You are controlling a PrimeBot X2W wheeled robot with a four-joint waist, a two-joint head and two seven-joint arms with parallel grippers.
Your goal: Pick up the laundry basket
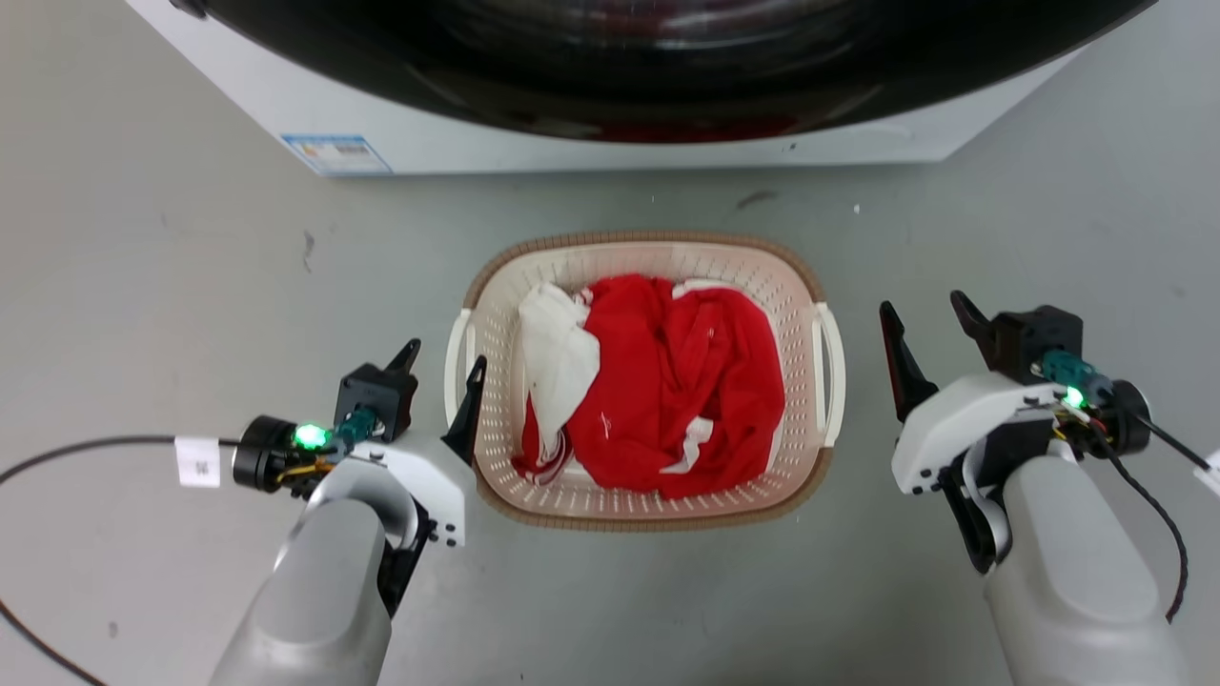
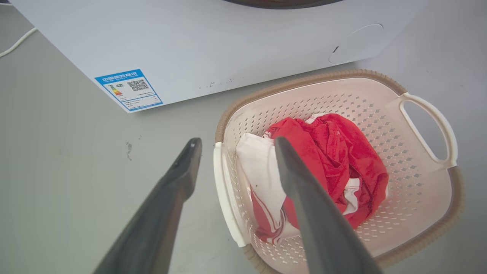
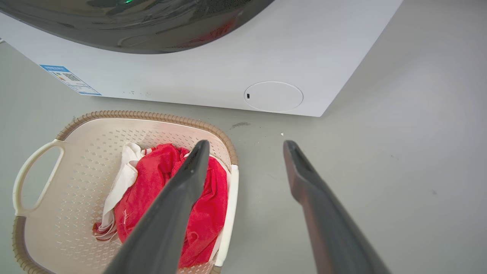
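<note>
The laundry basket (image 1: 648, 238) stands on the grey floor in front of the washing machine, cream and perforated, with a brown rim. Red and white clothes (image 1: 667, 381) lie in it. My left gripper (image 1: 445, 354) is open at the basket's left white handle (image 1: 456, 367). In the left wrist view that handle (image 2: 222, 190) lies between the two fingers of the left gripper (image 2: 237, 140). My right gripper (image 1: 923, 303) is open, a little to the right of the right handle (image 1: 831, 372), with bare floor between them. The right wrist view shows this gripper (image 3: 246, 144) beside that handle (image 3: 230, 205).
The white washing machine (image 1: 572, 143) with its dark round door (image 1: 667, 57) stands just beyond the basket. A black cable (image 1: 76, 448) hangs from my left gripper. Open grey floor lies to both sides of the basket.
</note>
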